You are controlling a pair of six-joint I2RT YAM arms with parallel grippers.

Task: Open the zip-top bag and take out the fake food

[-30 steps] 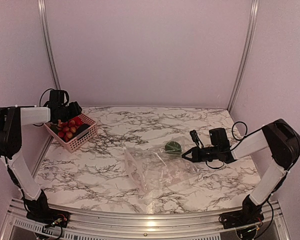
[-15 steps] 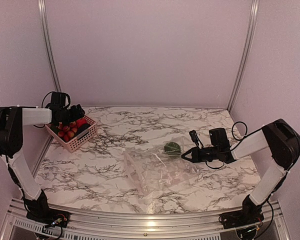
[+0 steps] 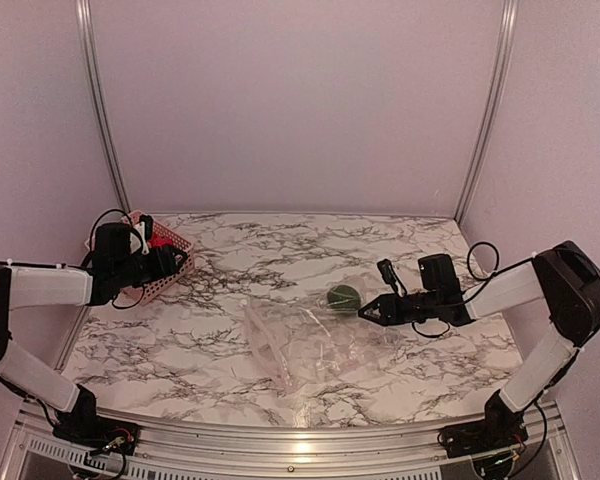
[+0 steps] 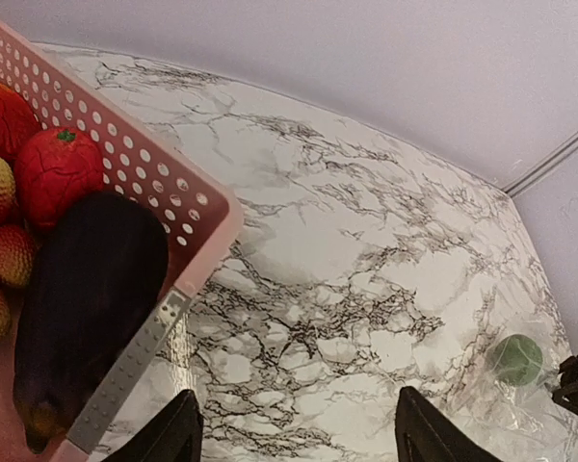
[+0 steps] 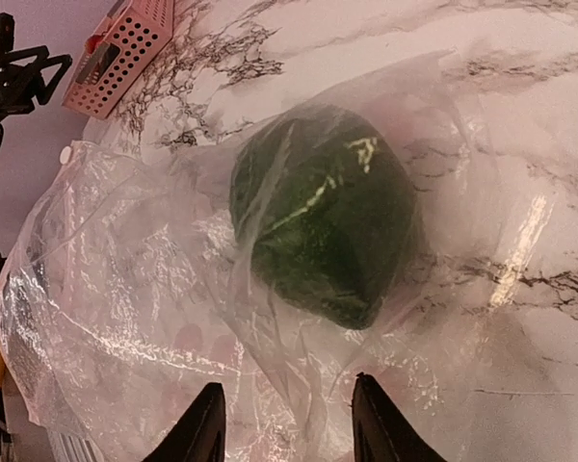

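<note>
The clear zip-top bag (image 3: 300, 345) lies crumpled mid-table, also in the right wrist view (image 5: 125, 289). One dark green fake food (image 3: 344, 296) sits inside its far right corner, large in the right wrist view (image 5: 318, 226) and small in the left wrist view (image 4: 516, 359). My right gripper (image 3: 365, 313) is open, low at the bag's right edge, jaws (image 5: 284, 423) apart over wrinkled plastic just short of the green piece. My left gripper (image 3: 180, 262) is open and empty (image 4: 294, 438) above bare marble beside the basket's corner.
The pink slatted basket (image 3: 170, 268) stands at the far left and holds red fruits (image 4: 58, 173) and a dark eggplant (image 4: 91, 289); its rim (image 4: 125, 144) is close to my left fingers. Metal wall rails rise at the back corners.
My left arm has swung from above the basket slightly right and back toward the table's front edge, so its gripper now sits past the basket's corner. My right gripper has opened its jaws but otherwise barely moved.
</note>
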